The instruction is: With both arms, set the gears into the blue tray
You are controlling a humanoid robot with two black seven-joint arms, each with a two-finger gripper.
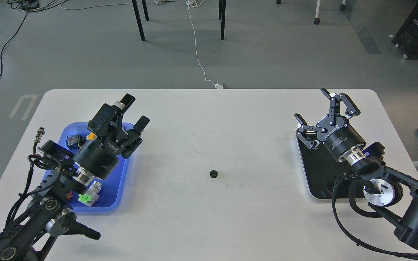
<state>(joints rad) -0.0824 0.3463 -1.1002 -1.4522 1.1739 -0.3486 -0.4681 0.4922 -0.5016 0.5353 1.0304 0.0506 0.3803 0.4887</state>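
Note:
One small black gear (214, 174) lies alone on the white table, roughly midway between the two arms. The blue tray (120, 181) sits at the left, half covered by my left arm. My left gripper (135, 111) hovers over the tray's far right corner, open and empty. Over at the right, my right gripper (312, 106) stands open and empty above the far left corner of the black tray (319, 174). Both grippers are well away from the gear.
Inside the blue tray lie several switch parts, among them a green-tipped one (85, 197) and a dark one with yellow (76, 139). The table's far edge runs behind both grippers. Cables and chair legs are on the floor beyond.

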